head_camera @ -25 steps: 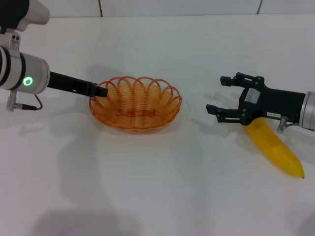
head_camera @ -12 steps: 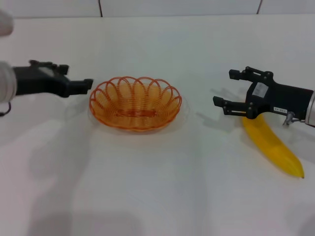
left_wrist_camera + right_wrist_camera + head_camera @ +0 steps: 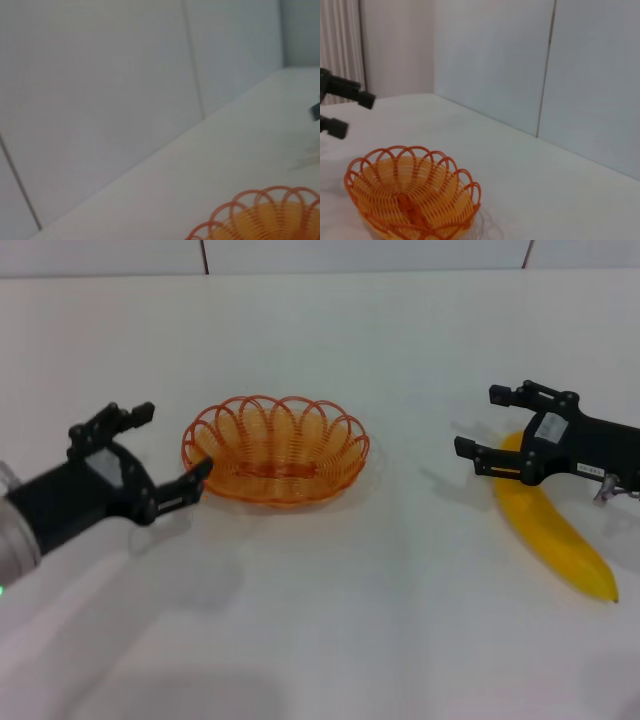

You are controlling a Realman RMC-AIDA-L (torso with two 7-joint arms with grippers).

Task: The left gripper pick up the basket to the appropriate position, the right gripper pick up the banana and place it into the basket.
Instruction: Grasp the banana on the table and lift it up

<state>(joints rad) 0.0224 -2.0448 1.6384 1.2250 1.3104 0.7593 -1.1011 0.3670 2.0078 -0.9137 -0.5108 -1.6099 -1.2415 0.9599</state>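
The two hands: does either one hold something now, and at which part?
Nothing is held. The left hand is open beside the basket; the right hand is open above the banana.

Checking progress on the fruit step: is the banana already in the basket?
No, in the head view the banana lies on the table under the right gripper, well apart from the empty basket.
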